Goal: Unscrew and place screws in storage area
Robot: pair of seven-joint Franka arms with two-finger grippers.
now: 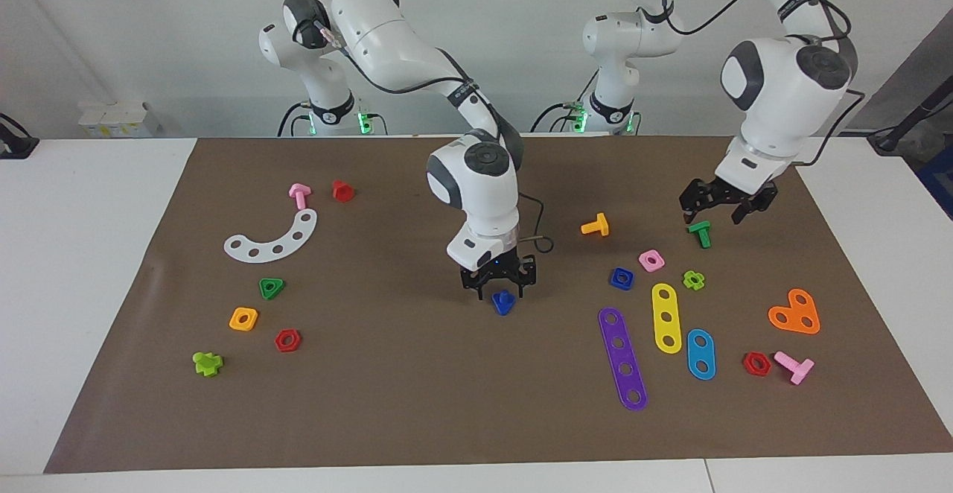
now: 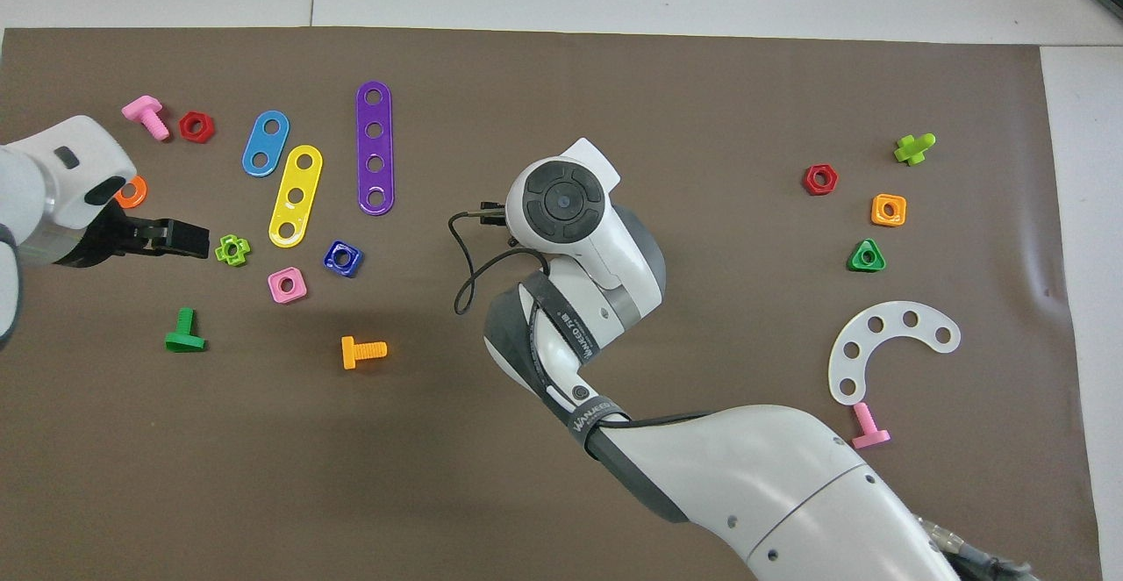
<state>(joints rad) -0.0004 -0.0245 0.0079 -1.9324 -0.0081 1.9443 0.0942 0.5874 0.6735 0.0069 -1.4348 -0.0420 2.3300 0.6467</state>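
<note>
Facing view: the right gripper (image 1: pixel 499 285) is low at mid-mat, its fingers spread to either side of the dark-blue screw (image 1: pixel 503 302), which lies on the brown mat (image 1: pixel 417 396). The blue square nut (image 1: pixel 621 278) and pink square nut (image 1: pixel 651 260) rest nearer the left arm's end. The left gripper (image 1: pixel 728 208) hangs spread and empty over the green bolt (image 1: pixel 700 234).

Dark-blue screw (image 1: pixel 503 302); dark-blue square nut (image 1: pixel 622 278); pink square nut (image 1: pixel 651 260); green triangular nut (image 1: pixel 272 287); purple strip (image 1: pixel 622 358); brown surface (image 1: pixel 417 404); black fingers (image 1: pixel 481 287).
</note>
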